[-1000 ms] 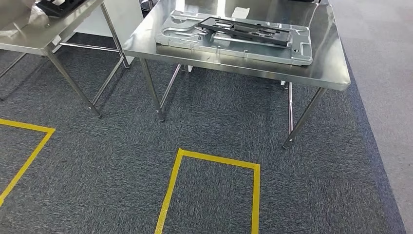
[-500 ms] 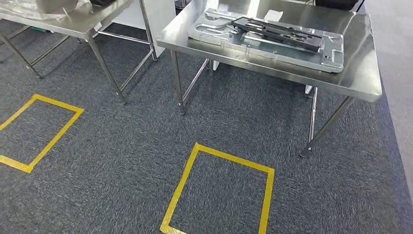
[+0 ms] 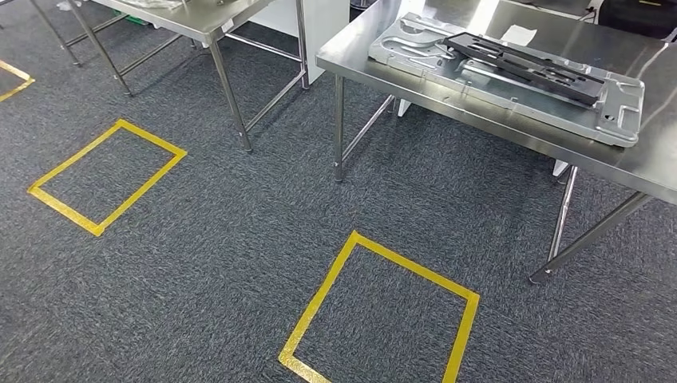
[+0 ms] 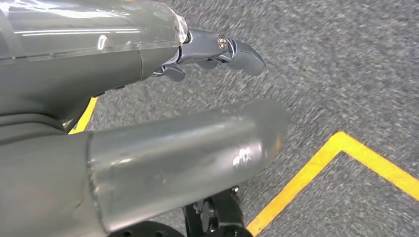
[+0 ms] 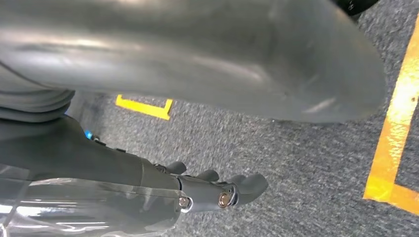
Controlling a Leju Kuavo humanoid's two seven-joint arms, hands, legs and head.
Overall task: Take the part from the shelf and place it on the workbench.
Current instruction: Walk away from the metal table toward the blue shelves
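A: Where is the part?

B: In the head view a black part (image 3: 527, 65) lies flat on a silver plate (image 3: 511, 80), a shallow tray-like metal piece with raised edges and cut-outs. The plate rests on a steel table (image 3: 447, 92) at the upper right. The black part sits lengthwise along the plate, inside its outline.

A: Anything else on that table?

B: A white scrap (image 3: 520, 34) lies on the tabletop just behind the plate. I cannot tell what it is.

A: And the left hand?

B: The left wrist view shows the left hand (image 4: 148, 113) hanging over grey carpet (image 4: 346, 64). Its thumb is straight, its dark fingers (image 4: 232, 49) are stretched out apart from the thumb, and it holds nothing.

A: The right hand?

B: The same. In the right wrist view the right hand (image 5: 173, 123) hangs over carpet, thumb extended, dark fingers (image 5: 227, 190) well apart from it, nothing held.

A: What is on the floor?

B: Yellow tape squares (image 3: 383, 315): one in front of the table, another (image 3: 108, 175) off to the left. A second steel table (image 3: 199, 20) stands at the upper left, near the first; what lies on it is too cut off to tell.
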